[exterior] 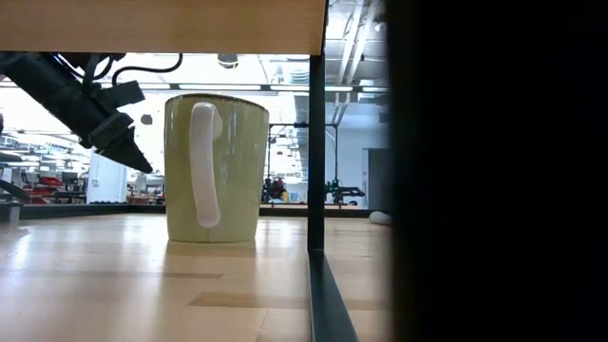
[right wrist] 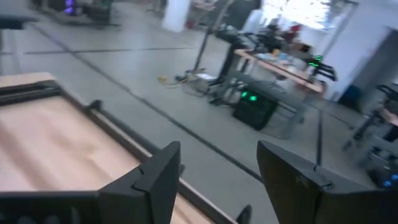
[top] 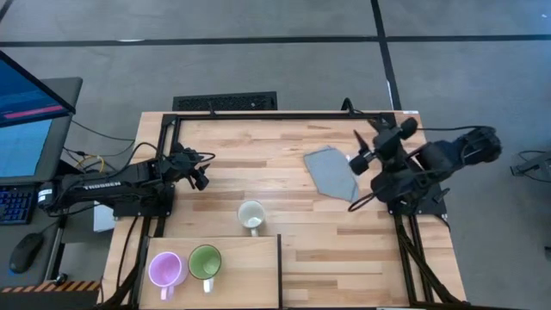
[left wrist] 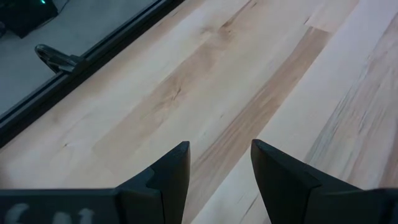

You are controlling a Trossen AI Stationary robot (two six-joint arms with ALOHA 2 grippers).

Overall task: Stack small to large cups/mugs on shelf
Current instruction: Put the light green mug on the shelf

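Observation:
The cream-white mug (top: 251, 217) (exterior: 214, 166) stands upright on the tabletop just beyond the shelf's (top: 245, 275) far edge, its handle toward the near side. The light purple mug (top: 165, 269) and the green mug (top: 205, 262) stand side by side on the shelf's left part, mouths up. My left gripper (top: 201, 178) (left wrist: 219, 149) hangs open above bare tabletop, left of and beyond the white mug, with nothing between its fingers. My right gripper (top: 358, 155) (right wrist: 217, 155) is open and raised at the table's right, beside the grey cloth, pointing about level past the far edge.
A grey folded cloth (top: 331, 172) lies on the table's right half, under the right gripper. A dark metal frame (top: 284, 114) runs along the table's edges. In the low view the shelf's board (exterior: 161, 24) spans overhead, and its dark post (exterior: 315, 142) stands right of the mug.

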